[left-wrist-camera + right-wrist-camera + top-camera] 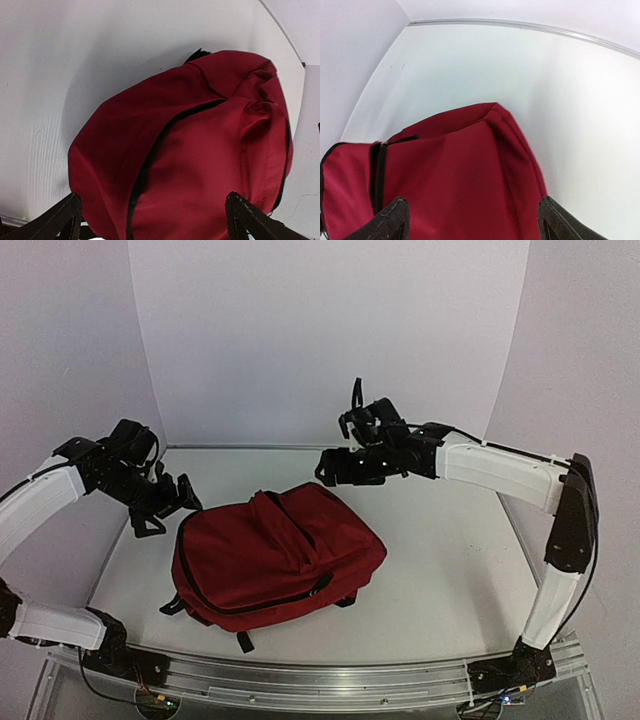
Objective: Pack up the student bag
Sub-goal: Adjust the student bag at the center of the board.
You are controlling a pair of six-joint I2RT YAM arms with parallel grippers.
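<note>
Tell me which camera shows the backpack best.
Top external: the whole student bag is in frame, straps included. Left wrist cuts off its near part; right wrist shows only one end.

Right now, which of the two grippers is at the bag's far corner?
The right gripper, open, hanging by the far corner of the student bag. The left gripper, also open, sits off the bag's left edge instead.

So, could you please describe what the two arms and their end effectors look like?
The left arm and right arm are built the same: long white shell links joined by black joints and elbows, with thin black cables running along them. The left end effector and right end effector are all black, each with two tapering fingers. No markings are legible.
</note>
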